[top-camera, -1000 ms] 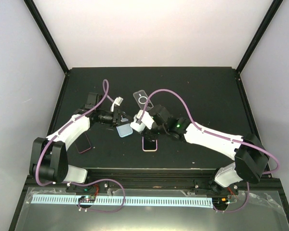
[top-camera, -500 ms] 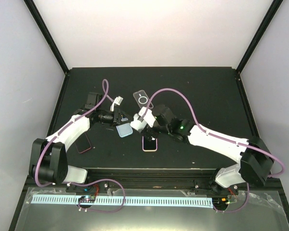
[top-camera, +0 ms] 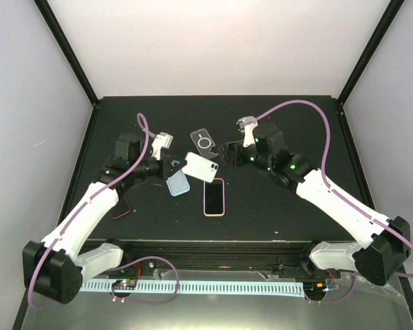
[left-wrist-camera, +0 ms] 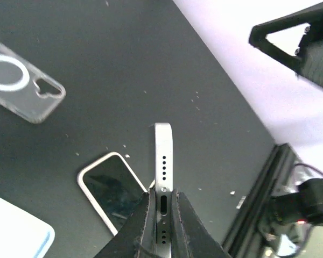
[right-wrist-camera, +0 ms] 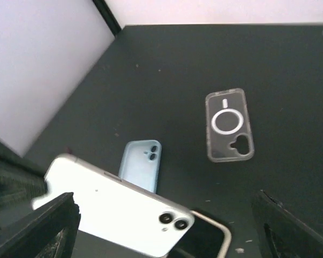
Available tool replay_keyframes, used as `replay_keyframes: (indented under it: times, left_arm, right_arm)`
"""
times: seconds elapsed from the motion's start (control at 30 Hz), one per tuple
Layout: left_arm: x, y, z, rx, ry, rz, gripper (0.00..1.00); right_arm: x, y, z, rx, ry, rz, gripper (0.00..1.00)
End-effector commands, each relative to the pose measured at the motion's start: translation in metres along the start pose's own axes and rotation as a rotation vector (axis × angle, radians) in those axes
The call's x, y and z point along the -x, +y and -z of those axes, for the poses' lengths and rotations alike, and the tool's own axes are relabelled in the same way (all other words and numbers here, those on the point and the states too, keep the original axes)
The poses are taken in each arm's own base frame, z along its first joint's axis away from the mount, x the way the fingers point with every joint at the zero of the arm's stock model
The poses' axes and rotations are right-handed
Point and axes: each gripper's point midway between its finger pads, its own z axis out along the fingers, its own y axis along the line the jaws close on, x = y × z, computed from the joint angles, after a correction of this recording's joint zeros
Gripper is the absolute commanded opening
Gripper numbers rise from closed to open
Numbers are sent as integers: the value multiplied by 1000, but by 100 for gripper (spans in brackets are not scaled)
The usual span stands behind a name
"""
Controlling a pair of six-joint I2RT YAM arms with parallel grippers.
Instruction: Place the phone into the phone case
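Observation:
My left gripper (top-camera: pixel 175 167) is shut on the bottom end of a white phone (top-camera: pixel 200 166) and holds it above the table. The left wrist view shows this phone (left-wrist-camera: pixel 163 156) edge-on between the shut fingers (left-wrist-camera: pixel 145 215). A clear phone case (top-camera: pixel 205 143) with a white ring lies flat behind it. A light blue phone case (top-camera: pixel 178 183) lies under the left wrist. My right gripper (top-camera: pixel 226 152) stands open to the right of the phone, apart from it. The right wrist view holds the white phone (right-wrist-camera: pixel 113 212), the clear case (right-wrist-camera: pixel 230 125) and the blue case (right-wrist-camera: pixel 141 165).
A phone with a dark screen in a pale pink case (top-camera: pixel 214 196) lies face up near the table's front. Another dark phone with a red rim (top-camera: pixel 124 207) lies partly under the left arm. The black table's front rail (top-camera: pixel 213 244) runs along the near edge.
The right gripper has opened and drawn back up and to the right, away from the white phone. The left arm has lifted the phone and turned it.

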Motion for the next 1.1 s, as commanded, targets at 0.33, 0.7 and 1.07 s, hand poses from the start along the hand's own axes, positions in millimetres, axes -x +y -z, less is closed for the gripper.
replay_keyframes:
  times: [0.33,0.7,1.07]
  left_arm:
    - [37,-57,42,347,-302,-696,2]
    - [13,-80,38,422,-266,-1045,2]
    - [2,-80,25,537,-193,-1223,1]
  right_arm:
    - [-11,66,7,399,290,-730,77]
    - [-16,79,9,528,314,-888,70]
    - [-31,79,-3,510,369,-901,70]
